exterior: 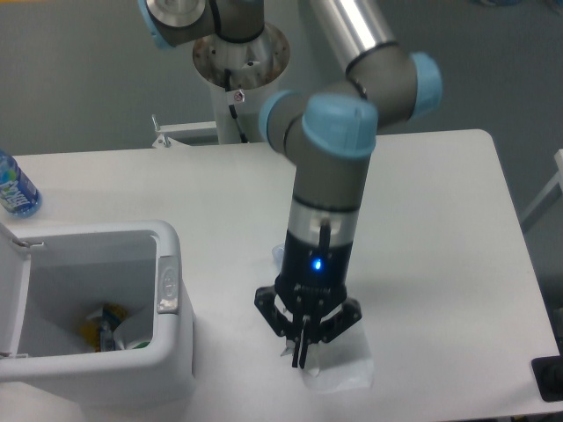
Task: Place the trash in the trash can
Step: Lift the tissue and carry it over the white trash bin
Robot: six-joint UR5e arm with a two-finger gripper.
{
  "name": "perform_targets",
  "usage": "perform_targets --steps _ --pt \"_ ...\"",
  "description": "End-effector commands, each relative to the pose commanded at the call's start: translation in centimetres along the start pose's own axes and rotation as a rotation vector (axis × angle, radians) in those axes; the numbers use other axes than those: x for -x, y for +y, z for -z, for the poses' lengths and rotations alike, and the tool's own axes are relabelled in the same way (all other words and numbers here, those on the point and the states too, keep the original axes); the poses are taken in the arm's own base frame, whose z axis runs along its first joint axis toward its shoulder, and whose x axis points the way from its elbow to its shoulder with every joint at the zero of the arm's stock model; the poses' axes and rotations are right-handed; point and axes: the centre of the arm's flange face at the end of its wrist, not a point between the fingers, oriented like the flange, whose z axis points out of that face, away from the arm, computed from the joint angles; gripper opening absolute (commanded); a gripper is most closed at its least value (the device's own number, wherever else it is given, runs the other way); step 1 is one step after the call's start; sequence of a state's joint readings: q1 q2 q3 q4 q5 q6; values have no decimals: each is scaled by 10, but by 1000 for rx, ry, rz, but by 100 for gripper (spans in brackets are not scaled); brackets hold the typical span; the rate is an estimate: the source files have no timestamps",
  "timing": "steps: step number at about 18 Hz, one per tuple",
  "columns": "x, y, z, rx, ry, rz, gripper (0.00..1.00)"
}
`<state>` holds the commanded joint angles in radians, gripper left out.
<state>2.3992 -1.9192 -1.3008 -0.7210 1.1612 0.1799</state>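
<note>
The trash can [179, 356], a white bin with a grey latch [167, 283] on its rim, stands open at the front left, its lid swung up at the left edge. The crushed clear bottle [343, 373] lies flat on the table near the front edge, right of the bin. My gripper [302, 356] points down at a slant, its fingers drawn together at the bottle's left end, touching the plastic. The arm hides part of the bottle. No crumpled tissue shows on the table. Yellow and white pieces [110, 330] lie in the bin; I cannot tell whether the tissue is among them.
An uncrushed water bottle with a blue label [15, 186] stands at the far left edge. A small pale object [276, 255] peeks out behind the arm's wrist. The robot's base [239, 61] is at the back. A dark object [550, 378] sits off the front right corner.
</note>
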Motion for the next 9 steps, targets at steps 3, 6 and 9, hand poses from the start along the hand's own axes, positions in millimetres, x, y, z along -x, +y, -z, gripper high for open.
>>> perform_targets --steps 3,6,9 --pt "-42 -12 36 -44 23 72 0" --pt "-102 7 34 -7 81 46 0" --pt "-171 34 26 46 161 -12 0"
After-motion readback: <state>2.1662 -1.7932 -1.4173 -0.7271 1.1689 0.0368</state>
